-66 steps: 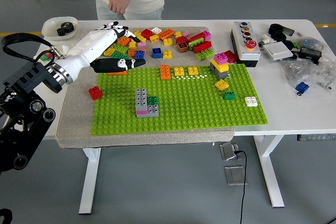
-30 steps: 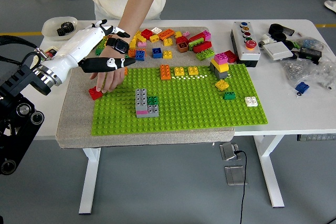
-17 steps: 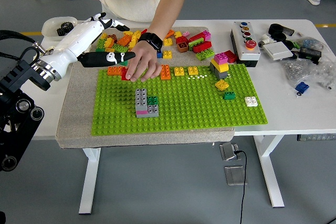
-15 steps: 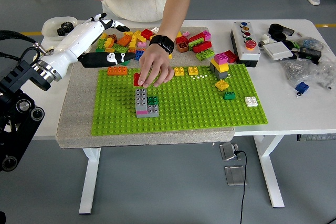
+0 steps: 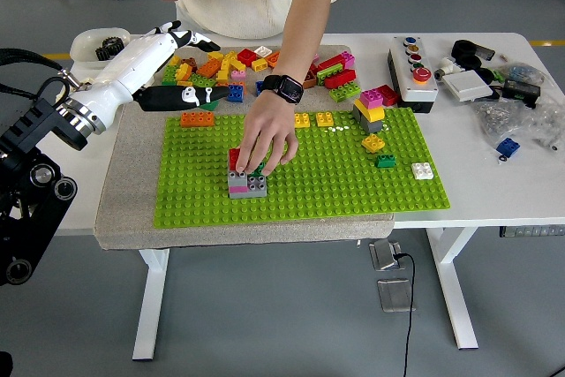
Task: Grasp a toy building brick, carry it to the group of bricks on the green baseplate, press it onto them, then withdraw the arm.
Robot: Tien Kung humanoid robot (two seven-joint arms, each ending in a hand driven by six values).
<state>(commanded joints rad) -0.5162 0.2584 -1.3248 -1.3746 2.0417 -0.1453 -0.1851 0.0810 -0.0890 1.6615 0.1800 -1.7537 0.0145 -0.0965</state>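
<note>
Meanwhile the left robot hand (image 5: 181, 68) hovers with fingers spread and empty over the loose pile of coloured plastic bricks (image 5: 256, 68), its grasp not yet made, while a person's hand (image 5: 265, 140) presses a red brick (image 5: 235, 159) onto the grey brick stack (image 5: 246, 184) on the green studded baseplate (image 5: 335, 178).

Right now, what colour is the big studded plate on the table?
Bright green; the studded plastic baseplate shows best in the head view.
</note>
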